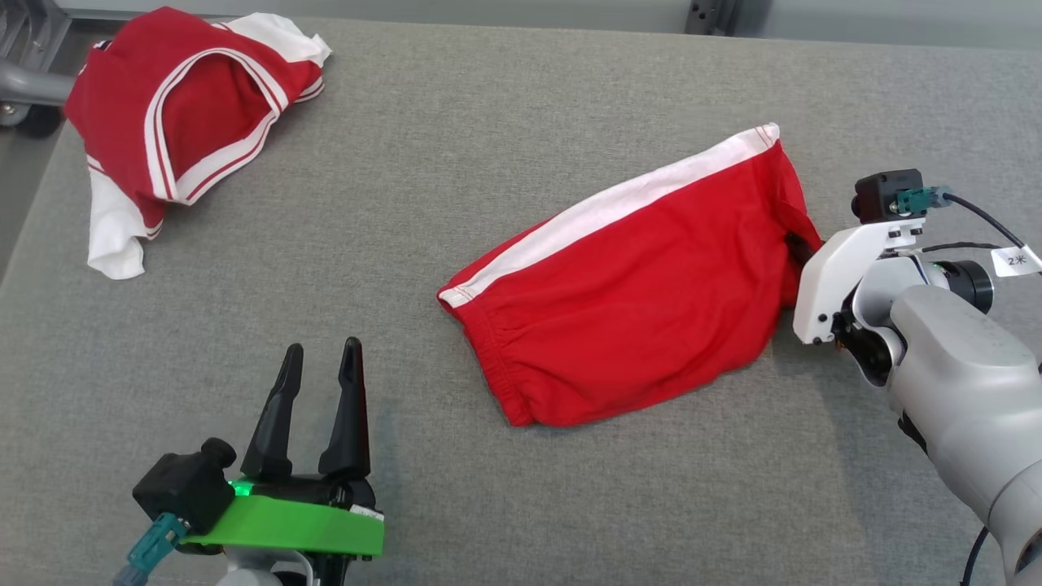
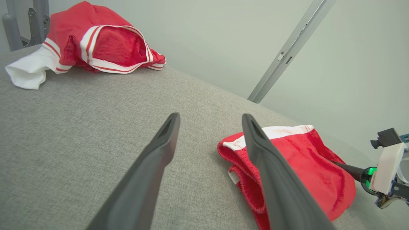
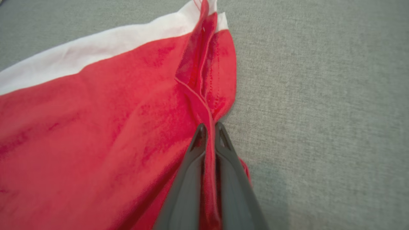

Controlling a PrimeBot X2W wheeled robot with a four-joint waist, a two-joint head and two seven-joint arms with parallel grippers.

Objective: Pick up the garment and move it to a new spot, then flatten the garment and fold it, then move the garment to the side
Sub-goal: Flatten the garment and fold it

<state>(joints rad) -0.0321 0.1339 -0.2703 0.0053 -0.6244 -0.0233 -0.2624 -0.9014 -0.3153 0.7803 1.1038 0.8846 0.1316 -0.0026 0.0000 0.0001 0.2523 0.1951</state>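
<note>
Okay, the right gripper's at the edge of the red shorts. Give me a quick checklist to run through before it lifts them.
1. Right gripper shut on the red shorts: ok, fabric sits between its fingers.
2. Number of layers pinched: cannot tell.
3. Left gripper open and apart from the shorts: ok.
4. Red and white garment apart from the shorts: ok, it lies at the far left corner.
5. Shorts lying flat: not ok, bunched near the grip.
6. Bare grey surface for a new spot: ok.
</note>
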